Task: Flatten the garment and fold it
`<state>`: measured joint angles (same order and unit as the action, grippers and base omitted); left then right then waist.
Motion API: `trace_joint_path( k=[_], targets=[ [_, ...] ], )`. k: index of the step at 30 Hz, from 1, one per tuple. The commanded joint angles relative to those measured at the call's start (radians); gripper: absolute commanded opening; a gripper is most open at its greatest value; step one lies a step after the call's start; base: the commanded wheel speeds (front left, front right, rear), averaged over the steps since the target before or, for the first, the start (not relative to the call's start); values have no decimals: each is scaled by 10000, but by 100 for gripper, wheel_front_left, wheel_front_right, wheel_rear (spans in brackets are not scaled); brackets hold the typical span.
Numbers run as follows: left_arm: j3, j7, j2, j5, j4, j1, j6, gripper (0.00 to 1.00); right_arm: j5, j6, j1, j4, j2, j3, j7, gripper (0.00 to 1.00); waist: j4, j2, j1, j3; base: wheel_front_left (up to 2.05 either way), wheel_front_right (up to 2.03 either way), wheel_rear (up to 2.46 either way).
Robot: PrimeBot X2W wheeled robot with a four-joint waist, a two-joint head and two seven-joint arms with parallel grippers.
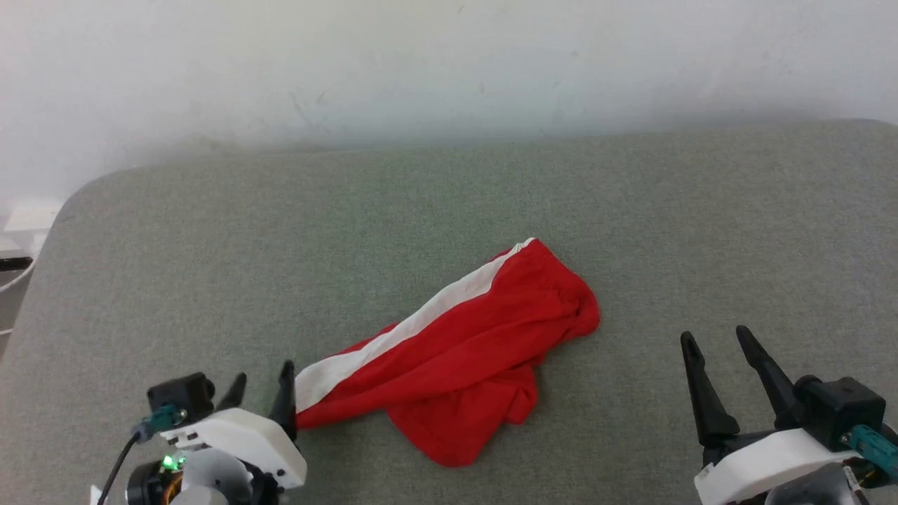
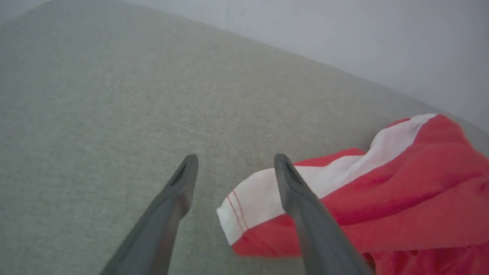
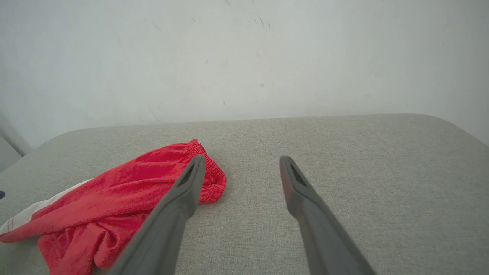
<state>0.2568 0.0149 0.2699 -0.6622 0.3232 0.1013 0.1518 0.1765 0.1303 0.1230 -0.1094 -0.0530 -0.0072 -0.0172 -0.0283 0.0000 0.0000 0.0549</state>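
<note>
Garment (image 1: 463, 351) just beside left claw (image 1: 264, 375)

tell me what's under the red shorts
The red shorts lie crumpled on the grey fabric surface, which shows all around them. Their own folded layers cover whatever is directly beneath, so nothing else can be confirmed there.

Plain test room: grey fabric-covered surface (image 1: 210, 231), scuffed white wall (image 1: 421, 63).
</note>
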Motion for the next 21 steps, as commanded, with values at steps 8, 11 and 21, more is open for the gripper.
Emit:
trace_joint_path(
  k=[8,11,21],
  targets=[
    [-319,-2556,-115,1083,-793,-380,257,100,420,4,-138,458,28,-113,527,100,75,0,0,-312,0,0,0],
    [-445,-2735,-213,1570,-1261,-552,262,100,564,4,-560,1145,28,-243,1049,100,189,0,0,-274,0,0,0],
    [-1144,-2764,-1266,3054,-2924,-753,-174,100,1370,4,-3553,4824,-283,117,3370,100,1343,0,0,308,0,0,0]
  ],
)
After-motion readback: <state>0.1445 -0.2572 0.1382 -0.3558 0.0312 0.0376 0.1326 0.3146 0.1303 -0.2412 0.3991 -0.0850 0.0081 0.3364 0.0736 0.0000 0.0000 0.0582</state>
